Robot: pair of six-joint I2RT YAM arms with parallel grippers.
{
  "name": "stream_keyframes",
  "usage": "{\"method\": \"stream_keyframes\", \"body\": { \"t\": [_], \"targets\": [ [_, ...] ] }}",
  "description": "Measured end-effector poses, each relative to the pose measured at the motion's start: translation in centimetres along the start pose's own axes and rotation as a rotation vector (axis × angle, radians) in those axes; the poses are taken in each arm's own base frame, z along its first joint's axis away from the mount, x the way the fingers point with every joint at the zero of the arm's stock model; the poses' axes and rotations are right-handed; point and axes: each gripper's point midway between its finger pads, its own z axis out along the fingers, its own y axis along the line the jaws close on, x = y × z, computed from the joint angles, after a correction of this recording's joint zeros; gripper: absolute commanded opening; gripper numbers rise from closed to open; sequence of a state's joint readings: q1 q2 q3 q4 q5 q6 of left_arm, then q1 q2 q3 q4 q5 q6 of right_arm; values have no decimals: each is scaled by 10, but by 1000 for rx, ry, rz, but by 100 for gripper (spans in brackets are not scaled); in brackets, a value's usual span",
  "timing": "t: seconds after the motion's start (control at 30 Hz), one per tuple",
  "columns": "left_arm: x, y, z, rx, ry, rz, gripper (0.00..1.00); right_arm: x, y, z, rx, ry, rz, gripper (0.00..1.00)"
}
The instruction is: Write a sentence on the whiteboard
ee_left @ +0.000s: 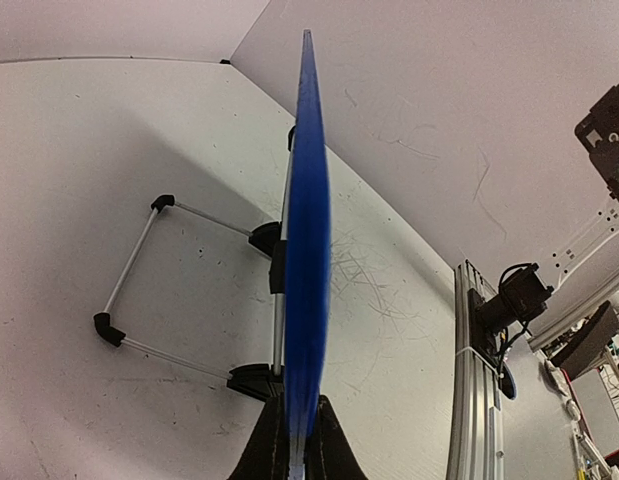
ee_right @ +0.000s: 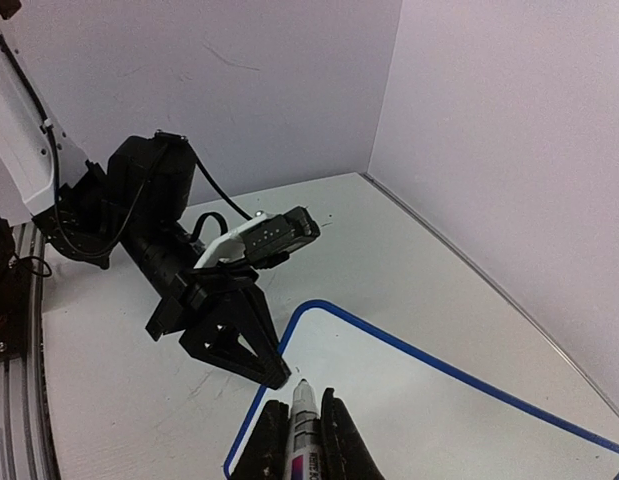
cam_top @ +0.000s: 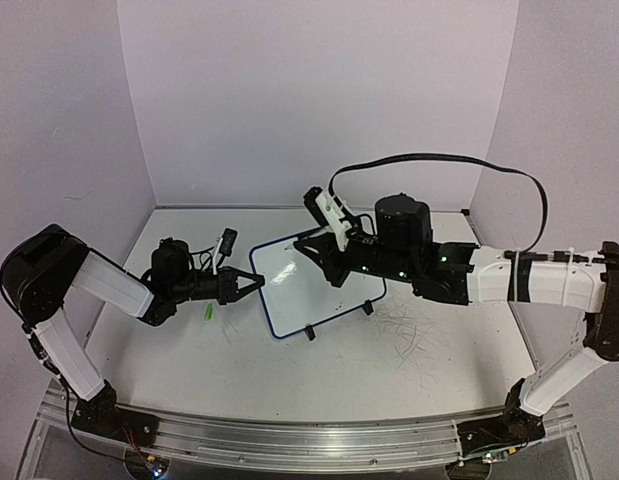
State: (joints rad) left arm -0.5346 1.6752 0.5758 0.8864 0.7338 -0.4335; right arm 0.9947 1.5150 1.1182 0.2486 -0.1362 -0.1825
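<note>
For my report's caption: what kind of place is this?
Probably a robotics lab cell: plain walls enclose a scuffed tabletop, with the left arm and right arm mounted on an aluminium rail.

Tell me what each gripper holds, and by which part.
The left gripper pinches the whiteboard by its blue rim, on the side facing that arm. The right gripper holds a marker by its barrel, tip sticking out.

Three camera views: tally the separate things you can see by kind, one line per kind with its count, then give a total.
whiteboard: 1
marker: 1
grippers: 2, the left gripper and the right gripper
small green piece, too small to identify: 1
Total: 5
</note>
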Motion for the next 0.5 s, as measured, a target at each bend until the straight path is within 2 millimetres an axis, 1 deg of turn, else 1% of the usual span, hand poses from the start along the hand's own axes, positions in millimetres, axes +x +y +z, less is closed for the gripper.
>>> {"method": "stream_keyframes", "body": {
  "t": [0.1, 0.2, 0.3, 0.43, 0.5],
  "targets": [
    [0, 0, 0, 0, 0, 0, 0, 0, -3, 7, 16, 3, 0, 0],
    [0, 0, 0, -1, 2, -2, 0, 8, -2, 13, 27, 21, -1, 0],
    [0, 0, 0, -1, 3, -3, 0, 10, 3, 15, 28, 28, -5, 0],
    [-1, 0, 1, 0, 4, -3, 0, 6, 11, 15, 15, 13, -10, 0],
    [0, 1, 1, -2, 5, -5, 0, 7, 17, 19, 4, 17, -13, 0]
  ]
}}
